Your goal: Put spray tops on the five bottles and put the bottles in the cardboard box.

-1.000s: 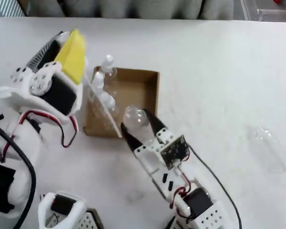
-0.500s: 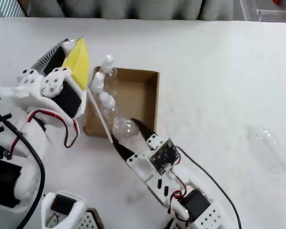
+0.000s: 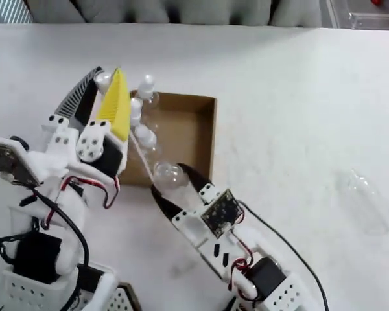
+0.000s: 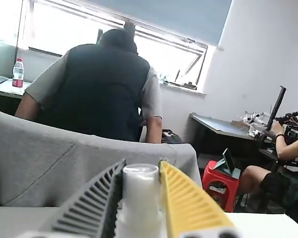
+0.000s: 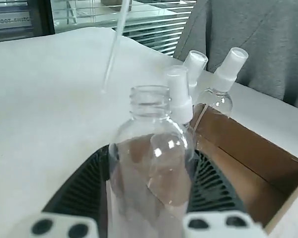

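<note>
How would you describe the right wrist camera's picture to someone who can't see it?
A claw grips an upright, uncapped clear bottle. Behind it, three capped bottles stand in a cardboard box, and a thin tube dangles nearby.

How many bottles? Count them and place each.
5. Three capped bottles stand in the box, by the left arm. An open bottle sits in the right end effector. A loose bottle lies on the table, apart. The left arm may hide more.
</note>
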